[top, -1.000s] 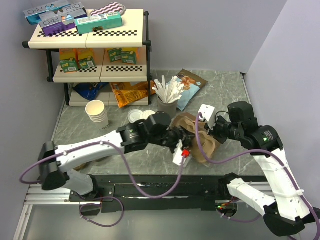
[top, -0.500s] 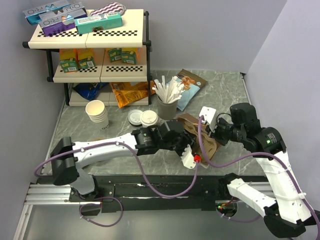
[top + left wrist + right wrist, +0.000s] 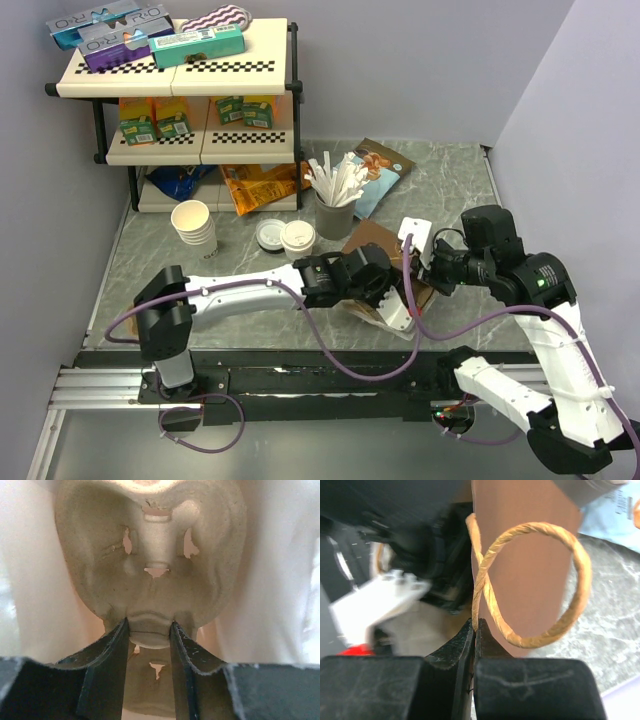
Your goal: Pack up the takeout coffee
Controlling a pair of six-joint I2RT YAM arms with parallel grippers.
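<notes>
The takeout coffee [image 3: 297, 237], a short off-white cup with a white sip lid, stands on the table behind the arms, and neither gripper touches it. My left gripper [image 3: 149, 625] is shut on the centre ridge of a grey moulded pulp cup carrier [image 3: 100, 555]. Pale bag walls close it in on both sides. From above, the left wrist [image 3: 385, 290] reaches into the mouth of the brown paper bag [image 3: 375, 240]. My right gripper [image 3: 474, 625] is shut on the bag's twisted paper handle [image 3: 540, 530] and holds it at the bag's right side [image 3: 425, 262].
A holder of wooden stirrers [image 3: 335, 205] stands behind the bag. Loose white lids [image 3: 268, 234] and a stack of lidless paper cups [image 3: 195, 228] sit to the left. A three-tier shelf rack [image 3: 180, 100] fills the back left. Snack pouches [image 3: 380, 170] lie at the back.
My left arm has moved mostly down, lowering the pulp carrier into the bag. The right gripper has kept its hold on the handle, shifting slightly.
</notes>
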